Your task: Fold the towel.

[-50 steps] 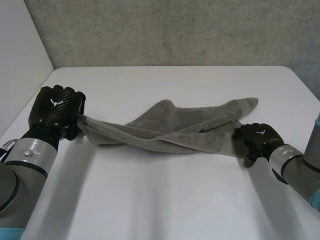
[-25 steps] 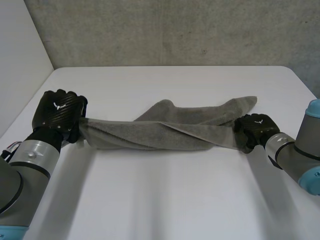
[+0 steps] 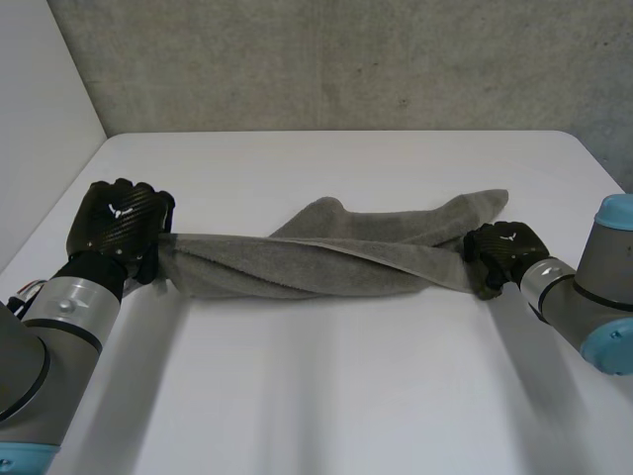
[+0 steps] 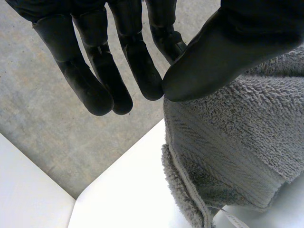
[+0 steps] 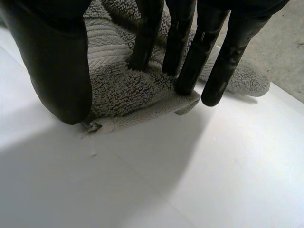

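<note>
Grey terry towel (image 3: 316, 265) lay stretched and twisted across the white bench (image 3: 326, 396), its long axis running left to right. Both its ends were at the hands. The left hand (image 3: 117, 226) pinched the left end between thumb and fingers (image 4: 137, 71). The right hand (image 3: 502, 255) was still partly open at the right end, thumb and fingers (image 5: 192, 57) apart.

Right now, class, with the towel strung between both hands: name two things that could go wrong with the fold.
1. The towel is twisted between the left hand and right hand, so it may fold bunched.
2. In the left wrist view the thumb pinches just its end; tension might pull it free.
</note>
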Action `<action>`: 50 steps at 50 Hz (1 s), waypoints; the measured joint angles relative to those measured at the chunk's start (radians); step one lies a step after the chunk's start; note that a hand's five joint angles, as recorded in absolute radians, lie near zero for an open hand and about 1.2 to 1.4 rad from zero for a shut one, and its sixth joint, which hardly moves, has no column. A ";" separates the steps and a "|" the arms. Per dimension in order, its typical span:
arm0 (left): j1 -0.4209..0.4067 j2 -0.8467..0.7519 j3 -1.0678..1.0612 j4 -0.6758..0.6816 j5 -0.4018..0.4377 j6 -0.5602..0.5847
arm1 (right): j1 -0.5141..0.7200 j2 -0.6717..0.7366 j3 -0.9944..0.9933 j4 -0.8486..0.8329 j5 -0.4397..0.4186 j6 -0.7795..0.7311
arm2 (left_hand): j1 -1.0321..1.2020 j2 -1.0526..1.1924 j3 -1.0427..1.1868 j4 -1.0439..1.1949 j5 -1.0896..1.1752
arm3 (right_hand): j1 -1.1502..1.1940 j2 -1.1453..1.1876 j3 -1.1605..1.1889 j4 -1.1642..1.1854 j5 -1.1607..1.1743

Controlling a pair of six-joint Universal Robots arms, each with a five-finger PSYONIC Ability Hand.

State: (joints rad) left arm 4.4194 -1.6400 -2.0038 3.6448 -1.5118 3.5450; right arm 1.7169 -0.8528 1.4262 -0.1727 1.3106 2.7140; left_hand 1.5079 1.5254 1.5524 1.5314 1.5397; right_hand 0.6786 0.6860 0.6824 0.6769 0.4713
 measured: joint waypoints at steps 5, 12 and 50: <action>0.000 -0.001 0.000 0.000 0.000 0.000 | 0.001 0.009 -0.012 -0.001 0.001 -0.005 | 0.000 0.000 0.000 0.000 0.000 | 0.153 0.131 0.139 0.152 0.097; 0.000 -0.002 0.001 0.000 0.000 0.000 | 0.001 0.017 -0.026 -0.001 0.001 -0.005 | 0.000 0.000 0.000 0.000 0.000 | 0.178 0.150 0.161 0.180 0.098; -0.002 -0.002 0.000 0.000 0.000 0.000 | 0.003 0.037 -0.075 0.001 0.001 0.001 | 0.000 0.000 0.000 0.000 0.000 | 0.207 0.200 0.201 0.207 0.220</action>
State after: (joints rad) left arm 4.4179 -1.6419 -2.0034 3.6447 -1.5117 3.5450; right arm 1.7195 -0.8153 1.3508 -0.1718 1.3115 2.7152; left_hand 1.5079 1.5255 1.5524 1.5315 1.5398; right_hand 0.8857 0.8860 0.8831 0.8840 0.6909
